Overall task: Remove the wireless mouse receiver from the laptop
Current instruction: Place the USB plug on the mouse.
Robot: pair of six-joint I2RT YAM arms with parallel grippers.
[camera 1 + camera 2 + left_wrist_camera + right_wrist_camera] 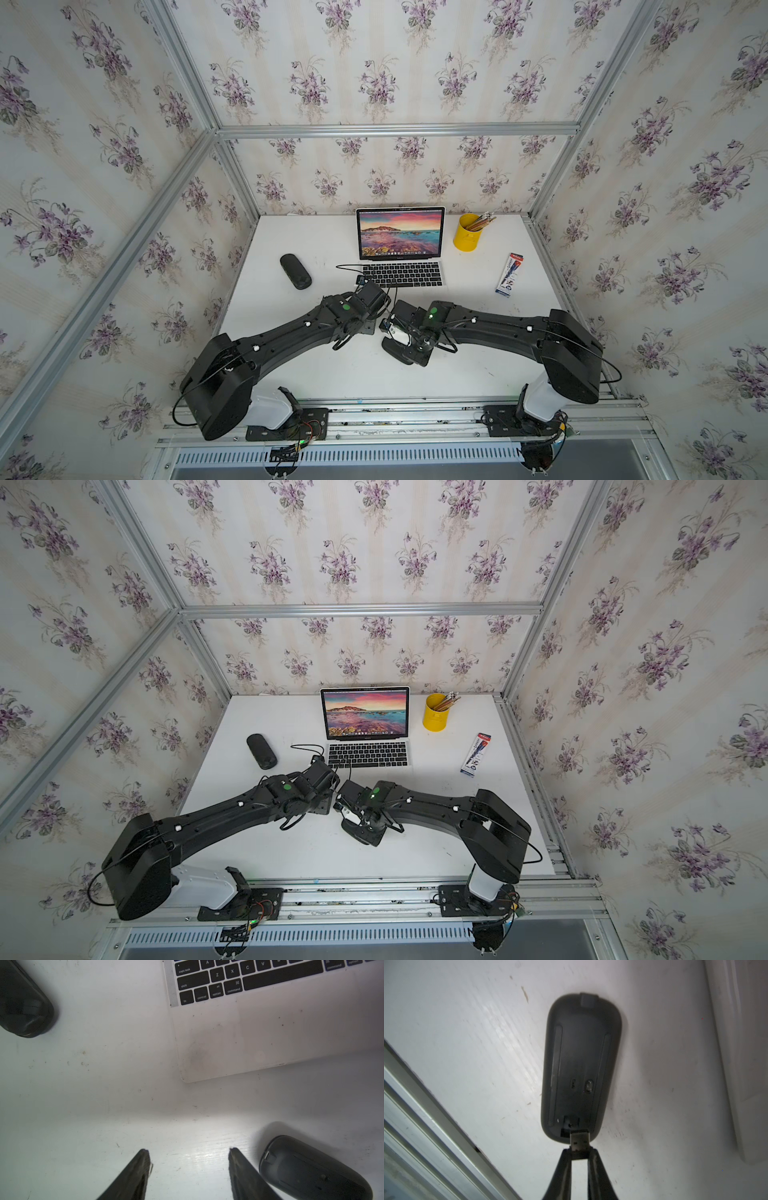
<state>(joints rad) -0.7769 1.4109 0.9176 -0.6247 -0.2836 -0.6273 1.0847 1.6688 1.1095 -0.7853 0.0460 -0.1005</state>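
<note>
My right gripper (579,1152) is shut on the wireless mouse receiver (579,1140), gripping its black cap. The metal plug points at an open recess in the end of a black mouse (579,1064) lying underside up on the white table. The receiver is out of the laptop (401,249), which stands open at the back in both top views (368,729). My left gripper (189,1152) is open over bare table with nothing between its fingers. The mouse (311,1172) lies just beside one finger, and the laptop's front corner (249,1032) is ahead of the gripper.
A long black rounded case (295,271) lies left of the laptop. A yellow cup of pencils (466,233) and a pen package (509,275) are to its right. Both wrists meet close together in front of the laptop. The aluminium frame rail (425,1136) runs near the mouse.
</note>
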